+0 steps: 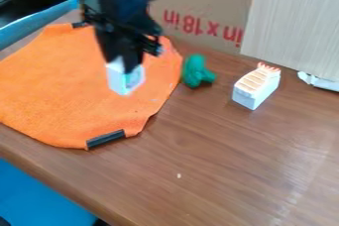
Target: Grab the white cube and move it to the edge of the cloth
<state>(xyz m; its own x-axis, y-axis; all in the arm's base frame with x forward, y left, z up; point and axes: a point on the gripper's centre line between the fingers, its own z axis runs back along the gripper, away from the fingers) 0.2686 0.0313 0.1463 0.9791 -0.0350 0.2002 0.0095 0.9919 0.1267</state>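
My black gripper [124,66] hangs over the right part of the orange cloth [59,91], its fingers shut on the white cube [120,81]. The cube is held at the fingertips, slightly tilted, with a pale greenish face towards the right. It appears to be above the cloth; the exact height is hard to tell. A black strip lies along the cloth's front edge, and the cloth's right edge is a short way to the right of the cube.
A green toy [197,71] stands just right of the cloth. Farther right is a white block with an orange-striped top [256,86]. Cardboard [198,7] and a pale board [295,27] stand along the back of the brown wooden table [225,155].
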